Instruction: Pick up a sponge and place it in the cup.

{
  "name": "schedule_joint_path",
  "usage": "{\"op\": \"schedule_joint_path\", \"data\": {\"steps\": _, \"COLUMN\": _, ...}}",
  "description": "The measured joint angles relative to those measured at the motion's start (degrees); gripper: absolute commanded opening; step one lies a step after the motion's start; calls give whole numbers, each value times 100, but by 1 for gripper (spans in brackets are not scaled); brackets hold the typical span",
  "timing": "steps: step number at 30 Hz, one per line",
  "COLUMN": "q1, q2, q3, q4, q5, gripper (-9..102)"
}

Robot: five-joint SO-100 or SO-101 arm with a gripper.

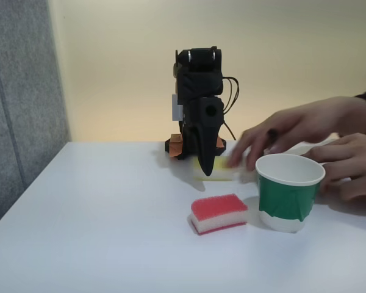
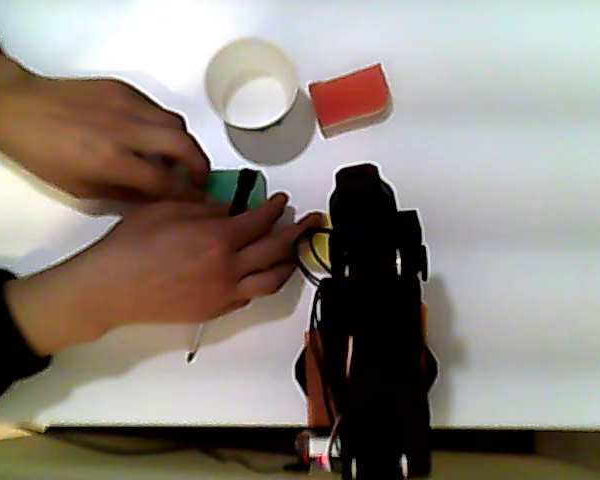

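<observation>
The sponge (image 1: 218, 212), red on top with a white base, lies flat on the white table in the fixed view, just left of the green cup (image 1: 287, 198). The cup stands upright and empty. Behind them my black gripper (image 1: 206, 167) hangs point-down from the folded arm, fingers together and holding nothing, its tip in front of a yellow sponge (image 1: 218, 172). From above in the other view, the sponge (image 2: 350, 98) sits right beside the cup (image 2: 280, 148), beyond my arm (image 2: 375, 300).
A person's two hands (image 1: 293, 131) reach in from the right of the fixed view, one fingering the yellow sponge, the other behind the cup. In the other view the hands (image 2: 170, 265) cover a green sponge (image 2: 225, 185) and a thin pen-like stick (image 2: 198, 345).
</observation>
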Motion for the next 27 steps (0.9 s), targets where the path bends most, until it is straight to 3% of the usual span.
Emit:
{"op": "schedule_joint_path", "data": {"steps": 13, "q1": 598, "q2": 35, "q3": 26, "q4": -1011, "q5": 193, "gripper": 0}}
{"op": "schedule_joint_path", "data": {"steps": 27, "q1": 387, "q2": 44, "q3": 26, "q4": 18, "q5": 202, "gripper": 0}}
